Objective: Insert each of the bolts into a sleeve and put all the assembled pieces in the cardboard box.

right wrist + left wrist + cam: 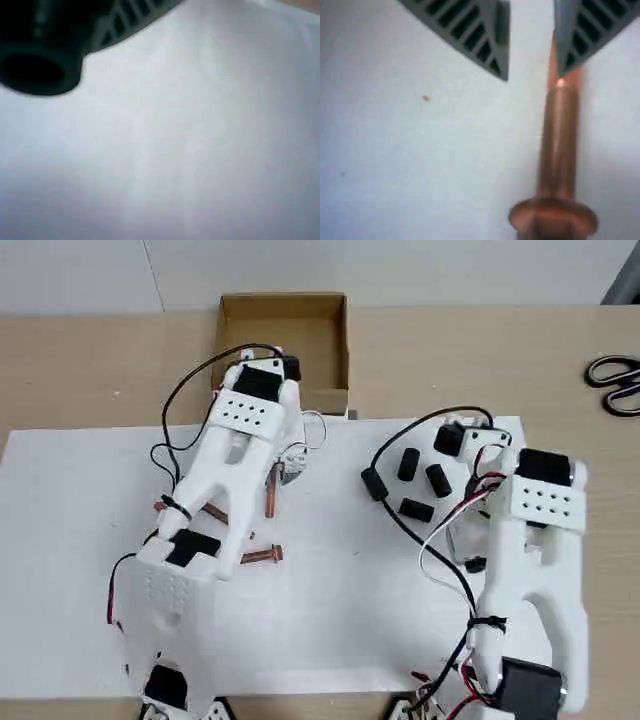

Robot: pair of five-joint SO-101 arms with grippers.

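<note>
Left jaws: spread wide, low over the white sheet (330, 620); one tip touches the shaft of a bolt (559, 150), nothing pinched.
Right jaws: pinching a black sleeve (37, 70) just above the sheet, on the right side.
Bolt at left jaws: lies flat near the sheet's far edge, just near of the box (283, 306).
Other bolts (262, 556): flat on the sheet, left half, beside the left arm.
Loose sleeves (437, 480): four, far right of centre.
Box: on the tan surface (80, 370), open.

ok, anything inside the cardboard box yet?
The visible floor of the cardboard box is bare, no assembled pieces. The left arm covers its near-left corner, so that part cannot be checked.
</note>
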